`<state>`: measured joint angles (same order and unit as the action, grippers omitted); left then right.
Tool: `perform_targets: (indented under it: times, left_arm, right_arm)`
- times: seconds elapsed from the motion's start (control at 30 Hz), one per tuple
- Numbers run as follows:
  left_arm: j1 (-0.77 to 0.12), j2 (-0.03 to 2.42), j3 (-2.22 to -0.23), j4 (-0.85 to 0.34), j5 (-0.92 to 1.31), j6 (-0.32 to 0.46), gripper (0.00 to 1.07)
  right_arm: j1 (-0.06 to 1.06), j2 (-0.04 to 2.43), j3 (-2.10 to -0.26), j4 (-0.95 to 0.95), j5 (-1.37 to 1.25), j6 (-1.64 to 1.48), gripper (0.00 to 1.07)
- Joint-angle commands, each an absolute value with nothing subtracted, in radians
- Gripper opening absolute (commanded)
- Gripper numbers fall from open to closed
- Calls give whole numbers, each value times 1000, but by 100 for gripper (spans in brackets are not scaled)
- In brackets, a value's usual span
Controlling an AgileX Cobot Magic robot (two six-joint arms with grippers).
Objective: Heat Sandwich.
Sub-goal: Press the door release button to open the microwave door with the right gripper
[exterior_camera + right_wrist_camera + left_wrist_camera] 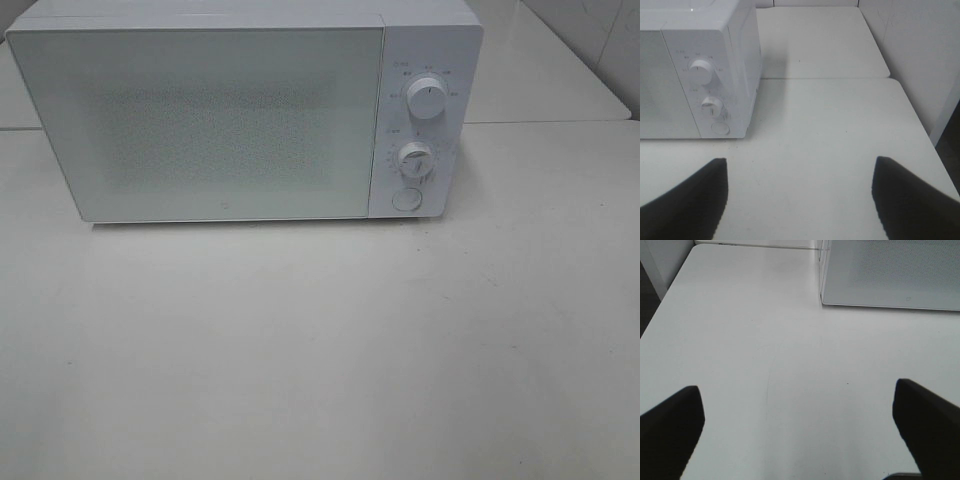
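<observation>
**Microwave shut, sandwich out of sight, both grippers empty**

The microwave point(430, 45) stood on the white desk point(320, 350) with its door point(200, 120) closed flat against the body. The sandwich showed in none of the three views. It was not on the desk in front of the microwave, nor on the stretches of desk to either side of it. The door's frosted, speckled panel let nothing inside be made out, so whether the sandwich sat in the cavity or lay somewhere off camera could not be told.

The left gripper point(797, 387) hung over bare desk in front of the microwave's hinge-side corner, its jaws spread wide with nothing between them. The right gripper point(801, 161) hung over bare desk in front of the control-panel side, jaws likewise apart and empty. Neither touched the microwave.

Judging from this, no handling step was under way: the arms looked parked, either ahead of the first move or with the sandwich already inside. If the oven had yet to be loaded, the next move would call for opening the door, probably by pressing the round button point(406, 199) below the lower knob point(414, 160), a job nearest the right gripper. If it was loaded, one of the knobs, the upper knob point(428, 100) or the lower, would need a pinch and a turn.
</observation>
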<state>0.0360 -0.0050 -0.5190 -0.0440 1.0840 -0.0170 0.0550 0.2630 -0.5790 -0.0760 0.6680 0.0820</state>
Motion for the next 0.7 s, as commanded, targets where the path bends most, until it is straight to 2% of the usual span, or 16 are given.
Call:
perform_targets:
  times: [0.03, 0.7]
  left_arm:
    - [35, -21, -517, -44, 1070, -16, 98]
    - [35, -21, -517, -44, 1070, -16, 98]
  right_arm:
    - [49, 323, -586, -83, 551, 73, 76]
    - [49, 711, -586, -82, 216, 77, 76]
